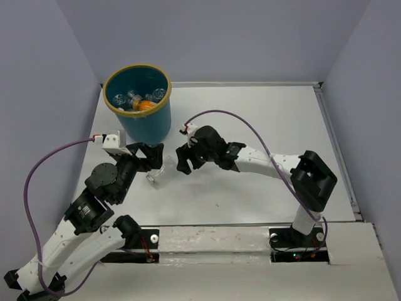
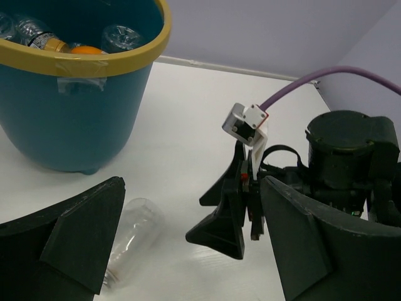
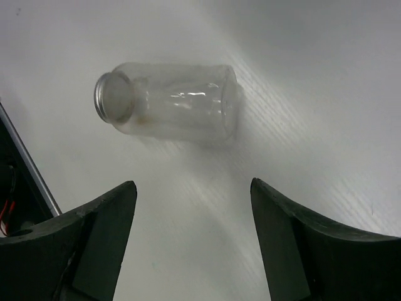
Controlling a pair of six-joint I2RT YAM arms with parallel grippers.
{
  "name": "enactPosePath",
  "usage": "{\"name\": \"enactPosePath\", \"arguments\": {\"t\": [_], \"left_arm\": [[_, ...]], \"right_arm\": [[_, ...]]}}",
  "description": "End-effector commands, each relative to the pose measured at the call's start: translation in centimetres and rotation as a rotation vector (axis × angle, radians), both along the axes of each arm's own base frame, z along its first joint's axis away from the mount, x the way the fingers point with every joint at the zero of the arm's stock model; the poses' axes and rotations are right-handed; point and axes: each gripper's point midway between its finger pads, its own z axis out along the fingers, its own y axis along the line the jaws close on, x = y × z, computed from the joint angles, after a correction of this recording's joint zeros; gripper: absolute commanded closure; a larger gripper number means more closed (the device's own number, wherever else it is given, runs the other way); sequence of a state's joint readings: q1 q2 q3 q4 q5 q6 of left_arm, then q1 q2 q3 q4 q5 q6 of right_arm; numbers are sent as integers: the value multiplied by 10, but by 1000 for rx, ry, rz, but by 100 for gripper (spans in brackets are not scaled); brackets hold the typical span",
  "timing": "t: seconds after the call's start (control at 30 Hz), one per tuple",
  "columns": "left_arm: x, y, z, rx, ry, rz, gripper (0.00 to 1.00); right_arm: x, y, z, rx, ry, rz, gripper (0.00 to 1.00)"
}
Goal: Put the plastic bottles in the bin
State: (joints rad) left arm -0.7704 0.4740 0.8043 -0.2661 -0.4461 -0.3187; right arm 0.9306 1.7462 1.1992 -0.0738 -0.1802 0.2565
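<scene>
The right gripper (image 3: 192, 188) hangs with its jaws spread wide and nothing between them. The clear bottle (image 3: 169, 103) lies on its side just past its fingertips. The left gripper (image 2: 191, 188) is likewise spread and empty, with the bottle well below it. That bottle rests on the table (image 1: 250, 125) just in front of the bin (image 1: 147, 128), between both grippers; the other bottles (image 1: 139, 101) are inside the bin. It looks empty, capless, light, thin-walled and smooth, so it likely rolls and dents. Pinching gently across the mid-body seems best.
</scene>
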Motion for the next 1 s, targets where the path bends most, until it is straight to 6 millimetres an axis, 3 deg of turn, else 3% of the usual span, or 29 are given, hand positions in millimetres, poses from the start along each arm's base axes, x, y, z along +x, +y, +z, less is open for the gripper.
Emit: {"name": "enactPosePath", "arguments": {"t": [0.0,0.03,0.17,0.43,0.7,0.83,0.97], "left_arm": [[1,7,10,-24,-37,28,1],[1,8,9,-25,-37,34,1],[-1,13,13,-41,-49,46,1],[-1,11,13,-36,-48,37,1],[-2,10,14,-38,-51,30,1],[-2,11,13,-37,-50,34,1],[-1,10,12,-35,-48,33,1]], "right_arm": [[15,26,21,7,-106,96,21],[20,34,29,25,-121,99,19],[31,54,29,54,-92,83,15],[42,85,12,112,0,47,5],[31,83,-27,50,102,61,1],[23,72,-51,3,150,45,4],[21,58,-61,-36,151,17,5]]}}
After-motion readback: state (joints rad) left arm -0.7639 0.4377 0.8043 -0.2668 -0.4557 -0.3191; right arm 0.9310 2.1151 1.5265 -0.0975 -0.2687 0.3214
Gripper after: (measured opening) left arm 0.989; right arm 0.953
